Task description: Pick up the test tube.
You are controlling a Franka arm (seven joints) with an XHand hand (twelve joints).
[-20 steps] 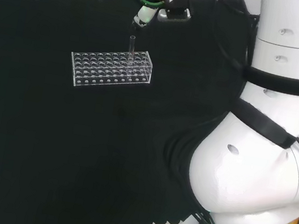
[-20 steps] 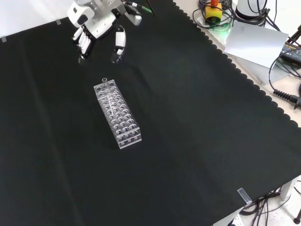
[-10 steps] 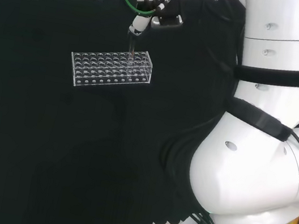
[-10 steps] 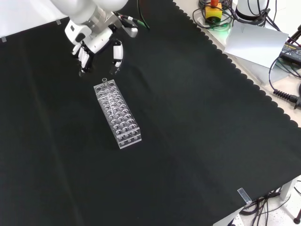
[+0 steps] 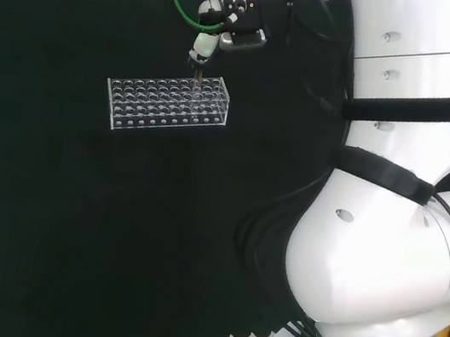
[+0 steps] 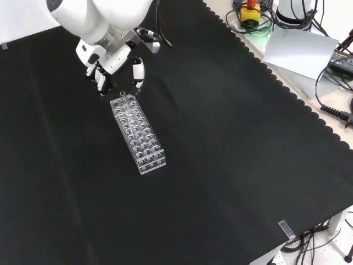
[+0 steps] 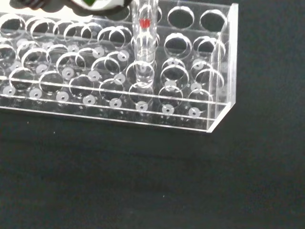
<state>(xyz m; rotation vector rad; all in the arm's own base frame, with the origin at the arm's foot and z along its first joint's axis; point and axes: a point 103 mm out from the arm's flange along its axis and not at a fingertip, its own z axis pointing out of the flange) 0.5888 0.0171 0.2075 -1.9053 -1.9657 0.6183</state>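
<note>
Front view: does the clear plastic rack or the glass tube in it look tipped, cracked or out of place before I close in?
Nothing stands out. The clear plastic rack sits flat on the black cloth, and the single glass test tube stands upright in a hole near one end. The hand hovers above that end, fingers apart, not gripping.

Clear glossy plastic rack (image 7: 143, 95); clear glassy test tube (image 7: 144, 43); matt black cloth (image 6: 231, 138).

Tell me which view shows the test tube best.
The wrist view: the tube stands upright, close and large, in the rack. In the head view it is a thin line below the hand. In the front view it is small and faint.
</note>
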